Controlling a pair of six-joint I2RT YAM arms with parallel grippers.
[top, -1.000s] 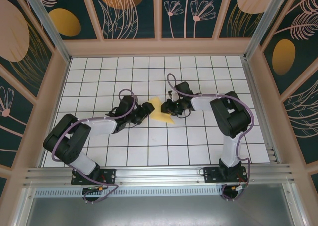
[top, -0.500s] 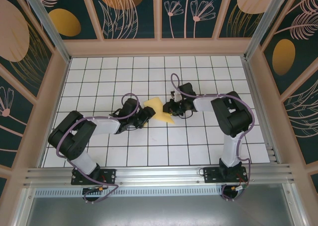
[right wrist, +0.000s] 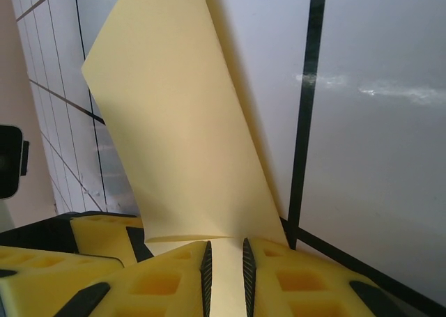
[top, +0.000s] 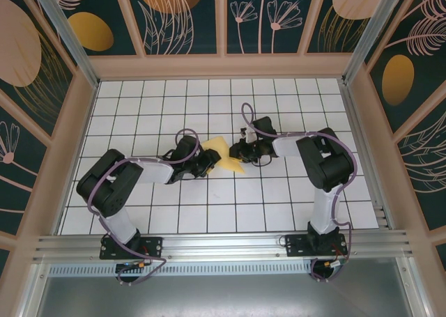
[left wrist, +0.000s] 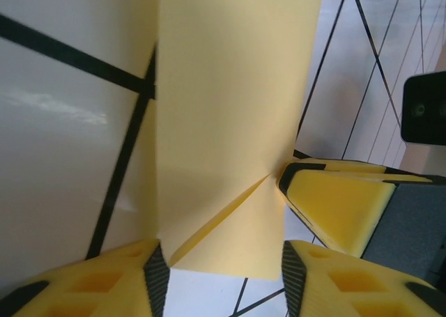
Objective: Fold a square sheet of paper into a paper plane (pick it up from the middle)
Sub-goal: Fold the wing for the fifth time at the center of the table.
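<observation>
Left fingers [left wrist: 327, 279] have moved in astride the yellow paper [left wrist: 230, 122].

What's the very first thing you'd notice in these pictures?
The folded yellow sheet of paper jumps out, bright in the middle of the white gridded table. The right arm's yellow-fingered tool stands part open at one edge of it, while the left arm's yellow-fingered tool sits open around the opposite side.

The jaws, part open, sit around the square sheet of paper [right wrist: 181, 122] over the gridded table [right wrist: 376, 157].
</observation>
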